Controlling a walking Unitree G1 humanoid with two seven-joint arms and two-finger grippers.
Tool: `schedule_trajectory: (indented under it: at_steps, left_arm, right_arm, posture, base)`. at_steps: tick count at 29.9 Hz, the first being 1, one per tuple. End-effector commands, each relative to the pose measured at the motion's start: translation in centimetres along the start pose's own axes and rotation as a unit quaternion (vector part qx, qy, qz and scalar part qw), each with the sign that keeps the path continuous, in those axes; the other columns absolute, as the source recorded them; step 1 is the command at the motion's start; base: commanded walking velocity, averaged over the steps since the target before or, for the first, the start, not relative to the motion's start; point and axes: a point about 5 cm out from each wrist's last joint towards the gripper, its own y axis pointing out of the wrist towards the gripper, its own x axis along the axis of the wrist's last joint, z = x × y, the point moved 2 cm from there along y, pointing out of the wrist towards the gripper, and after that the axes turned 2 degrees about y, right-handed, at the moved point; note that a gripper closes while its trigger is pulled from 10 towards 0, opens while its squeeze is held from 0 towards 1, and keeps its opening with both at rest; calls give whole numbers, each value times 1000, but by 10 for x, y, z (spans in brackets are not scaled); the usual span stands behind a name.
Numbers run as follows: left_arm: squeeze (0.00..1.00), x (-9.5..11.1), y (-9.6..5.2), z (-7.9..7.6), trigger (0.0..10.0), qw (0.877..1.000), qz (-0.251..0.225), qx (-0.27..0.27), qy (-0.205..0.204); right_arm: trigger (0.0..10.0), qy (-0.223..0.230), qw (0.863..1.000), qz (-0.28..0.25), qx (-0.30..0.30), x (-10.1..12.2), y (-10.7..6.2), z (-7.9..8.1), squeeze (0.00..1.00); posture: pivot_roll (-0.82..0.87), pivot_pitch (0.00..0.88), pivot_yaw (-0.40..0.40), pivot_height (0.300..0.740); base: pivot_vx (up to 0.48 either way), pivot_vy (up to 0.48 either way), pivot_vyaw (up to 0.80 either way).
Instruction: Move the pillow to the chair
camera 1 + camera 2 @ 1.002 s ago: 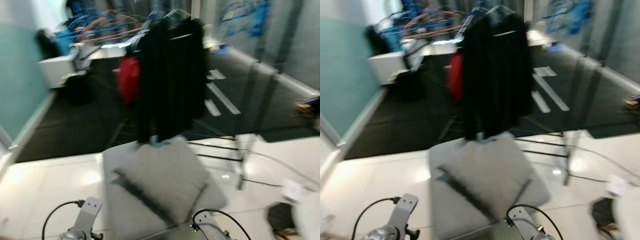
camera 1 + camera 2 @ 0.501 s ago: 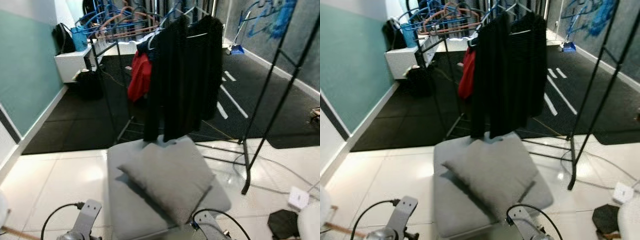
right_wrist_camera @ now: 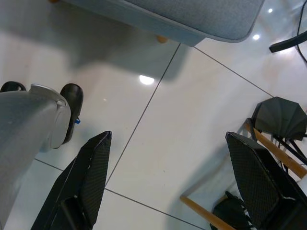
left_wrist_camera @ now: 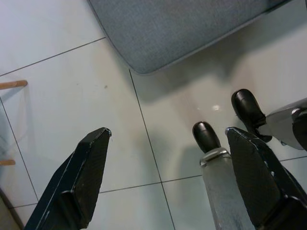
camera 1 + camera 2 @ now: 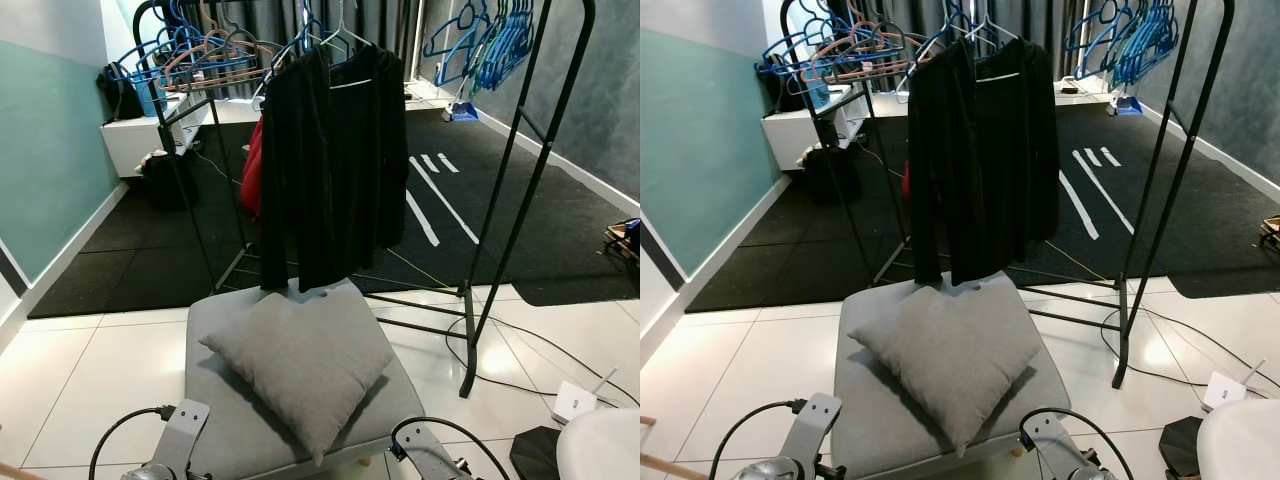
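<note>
The grey pillow [image 5: 297, 362] lies in the middle of the ottoman [image 5: 210, 325]. Both pincers, left pincer [image 4: 165, 177] and right pincer [image 3: 168, 179], hang open above the floor [image 4: 62, 72]. It is best to step closer, then take the pillow at both side corners.

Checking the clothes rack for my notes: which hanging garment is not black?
The red garment, hanging behind the left edge of the black clothes on the rack. It is mostly hidden by them, and every other hanging garment is black.

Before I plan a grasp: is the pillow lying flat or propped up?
Flat: the grey pillow lies corner-forward on the grey seat.
</note>
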Motion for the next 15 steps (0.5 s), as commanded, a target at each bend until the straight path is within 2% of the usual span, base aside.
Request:
schedule_trajectory:
  at_steps: [1,5,15]
  left_arm:
    - [0,-2,-1,5,10000,1000,4,4,6]
    - [0,-2,-1,7,10000,1000,0,23,-15]
    - [0,-2,-1,7,10000,999,-2,26,-19]
  right_arm:
    - [10000,-5,1000,-6,4,4,1,3,0]
    - [10000,-5,1000,-8,5,5,1,3,0]
    - [10000,-5,1000,-11,8,5,1,3,0]
  posture:
    - [-218,0,30,740]
    - [-216,0,27,740]
    - [-217,0,22,740]
  base:
    - [0,-480,0]
    - [0,-480,0]
    - [0,0,0]
